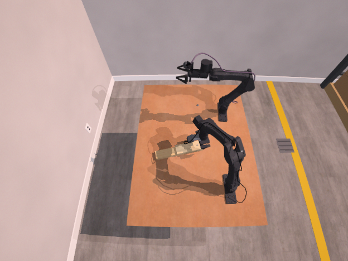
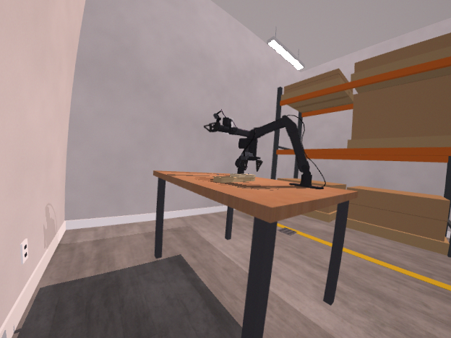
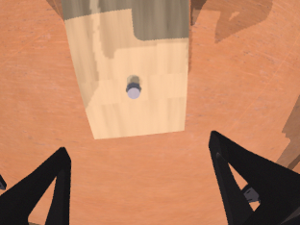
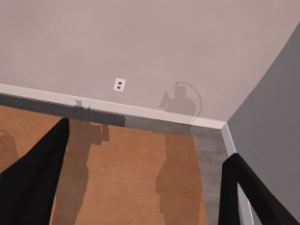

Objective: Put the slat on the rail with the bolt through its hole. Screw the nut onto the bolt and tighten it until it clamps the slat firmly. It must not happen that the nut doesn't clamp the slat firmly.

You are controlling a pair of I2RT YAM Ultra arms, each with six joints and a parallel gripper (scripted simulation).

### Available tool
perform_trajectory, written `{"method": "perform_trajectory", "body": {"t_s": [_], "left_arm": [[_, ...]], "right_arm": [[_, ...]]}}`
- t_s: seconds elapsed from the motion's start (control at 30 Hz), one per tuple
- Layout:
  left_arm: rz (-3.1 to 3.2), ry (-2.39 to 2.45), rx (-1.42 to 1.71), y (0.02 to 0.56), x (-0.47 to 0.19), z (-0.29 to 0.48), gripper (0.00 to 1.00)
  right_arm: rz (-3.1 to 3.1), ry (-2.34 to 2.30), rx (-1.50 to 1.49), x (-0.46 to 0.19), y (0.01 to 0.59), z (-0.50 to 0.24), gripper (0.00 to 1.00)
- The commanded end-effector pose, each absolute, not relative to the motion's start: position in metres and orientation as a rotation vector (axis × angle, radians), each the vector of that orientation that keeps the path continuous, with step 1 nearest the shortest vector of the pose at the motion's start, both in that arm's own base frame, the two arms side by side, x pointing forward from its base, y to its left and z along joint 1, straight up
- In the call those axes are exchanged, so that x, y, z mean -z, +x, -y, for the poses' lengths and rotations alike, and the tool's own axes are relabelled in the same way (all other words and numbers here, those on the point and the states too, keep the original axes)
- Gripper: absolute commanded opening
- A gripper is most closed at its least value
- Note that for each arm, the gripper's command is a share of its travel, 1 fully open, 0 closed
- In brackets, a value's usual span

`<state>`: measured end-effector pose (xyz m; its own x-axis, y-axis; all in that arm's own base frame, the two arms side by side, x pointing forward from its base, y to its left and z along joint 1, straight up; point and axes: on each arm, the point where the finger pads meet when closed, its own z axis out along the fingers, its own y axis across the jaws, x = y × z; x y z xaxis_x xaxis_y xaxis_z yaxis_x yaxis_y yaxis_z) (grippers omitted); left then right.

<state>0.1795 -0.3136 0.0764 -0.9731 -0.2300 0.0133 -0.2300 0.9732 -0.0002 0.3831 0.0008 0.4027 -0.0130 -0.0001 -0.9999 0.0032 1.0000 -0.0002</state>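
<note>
The pale wooden slat (image 1: 177,150) lies flat on the table over the rail, which I cannot tell apart from it. In the left wrist view the grey bolt (image 3: 134,88) stands up through the hole near the slat's (image 3: 131,72) near end. My left gripper (image 3: 137,147) is open and empty, just above and behind that end; it also shows in the top view (image 1: 201,142). The small grey nut (image 1: 197,105) lies alone on the table further back. My right gripper (image 1: 184,73) is open and empty, held high beyond the table's far edge, facing the wall (image 4: 144,207).
The two arm bases (image 1: 231,193) (image 1: 222,112) stand along one side of the orange table top. Shelving with cardboard boxes (image 2: 382,120) stands behind that side. A wall runs close to the table's far end.
</note>
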Motion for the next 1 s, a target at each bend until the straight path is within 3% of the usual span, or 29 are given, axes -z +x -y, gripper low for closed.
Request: {"method": "perform_trajectory", "body": {"t_s": [0.0, 0.5, 0.97], "left_arm": [[3.134, 0.361, -0.012, 0.180, -0.087, 0.317, 1.00], [3.138, 0.360, -0.029, 0.183, -0.087, 0.316, 1.00], [3.297, 0.307, -0.439, 0.265, -0.129, 0.299, 1.00]], "right_arm": [[-1.558, 0.000, 0.000, -0.412, 0.381, -0.001, 1.00], [-1.558, 0.000, 0.000, -0.412, 0.381, -0.001, 1.00], [-1.558, 0.000, 0.000, -0.412, 0.381, -0.001, 1.00]]}}
